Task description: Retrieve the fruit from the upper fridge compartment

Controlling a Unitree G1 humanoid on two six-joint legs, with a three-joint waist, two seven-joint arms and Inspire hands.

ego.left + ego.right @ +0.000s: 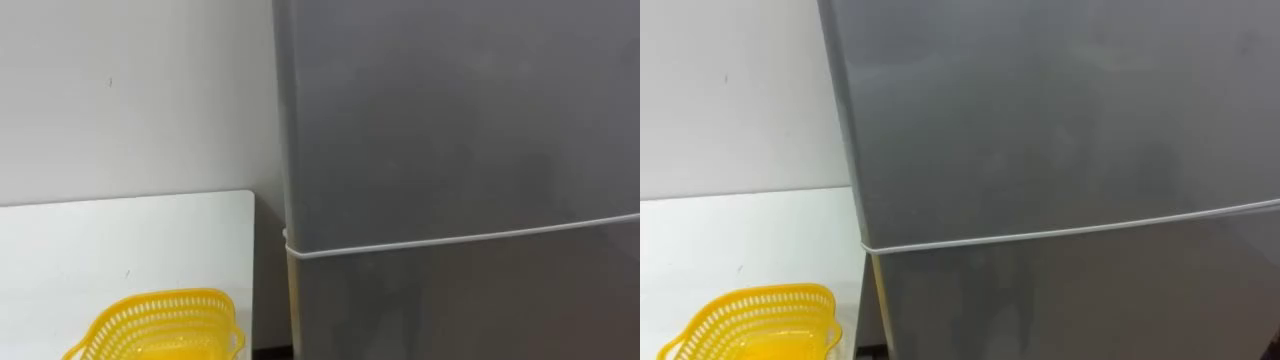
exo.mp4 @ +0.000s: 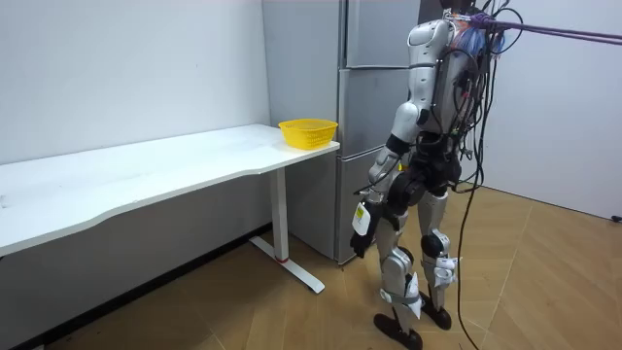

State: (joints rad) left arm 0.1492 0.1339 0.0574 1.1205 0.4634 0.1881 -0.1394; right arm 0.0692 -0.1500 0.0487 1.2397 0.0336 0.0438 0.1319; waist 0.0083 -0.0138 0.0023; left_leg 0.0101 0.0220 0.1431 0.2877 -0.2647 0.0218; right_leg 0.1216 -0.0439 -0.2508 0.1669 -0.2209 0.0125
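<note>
- The grey fridge (image 1: 460,150) takes up most of both eye views. Its upper door (image 1: 1060,110) is shut flat, so whatever lies inside the upper compartment is hidden behind it.
- The lower door (image 1: 1090,300) is shut as well, directly beneath the upper one.
- A plain pale wall (image 1: 130,90) runs behind the fridge and off to the robot's left.
- A long white table (image 1: 120,240) stands against that wall. Its end lies just beside the fridge's side, with a narrow gap between them.
- In the room view the robot stands upright on the wood floor (image 2: 243,301), facing the fridge front from close by, near the table's end.
- A yellow slotted basket (image 1: 160,325) sits on the table at the end nearest the fridge, near the front edge. In the eye views it is at the bottom left, cut off by the lower border.
- The left hand (image 2: 377,178) hangs low at hip height on the side toward the room camera, apart from the fridge. I cannot tell whether its fingers are spread or curled.
- A thin light seam (image 1: 450,240) crosses the fridge front between the two doors.
</note>
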